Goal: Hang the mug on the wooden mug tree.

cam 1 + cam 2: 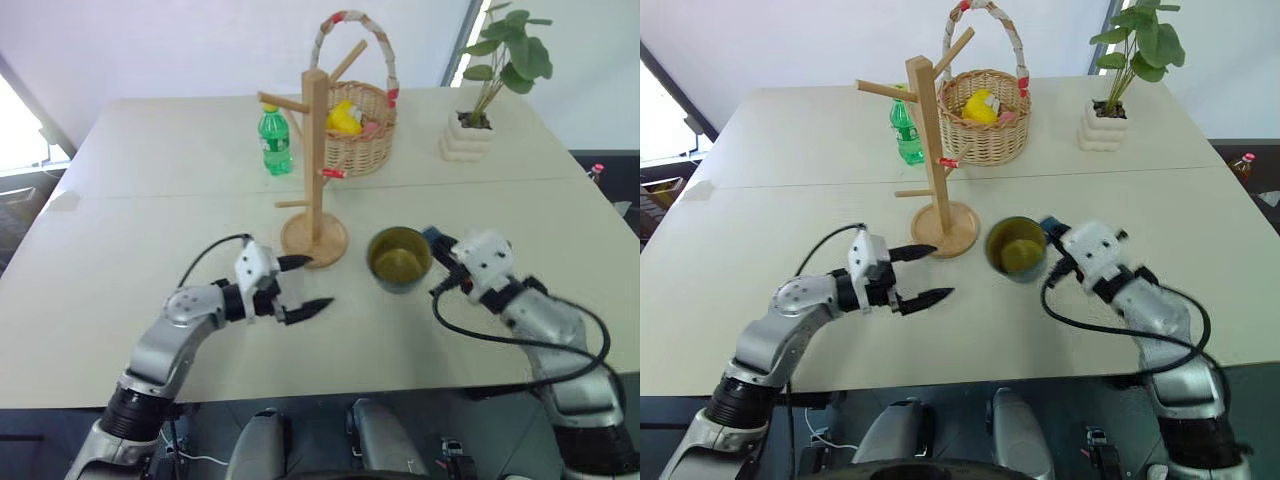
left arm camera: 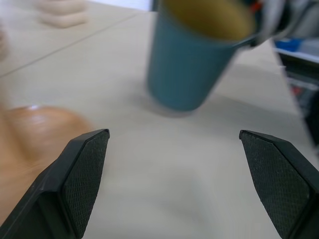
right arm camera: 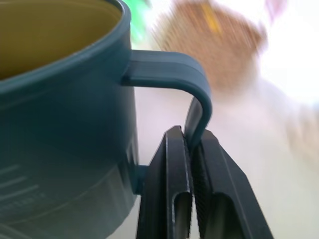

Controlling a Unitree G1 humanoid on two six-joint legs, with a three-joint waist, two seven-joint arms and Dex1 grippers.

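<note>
Mug tree point(image 1: 316, 160) of light wood stands upright on the table point(image 1: 150, 210), its round base just left of the mug point(image 1: 400, 259). That teal mug tilts above the tabletop, its handle pinched between the right gripper's point(image 3: 192, 149) clenched fingers. Nearby, the left gripper point(image 1: 305, 285) hovers with its fingers spread wide, grasping nothing.
</note>
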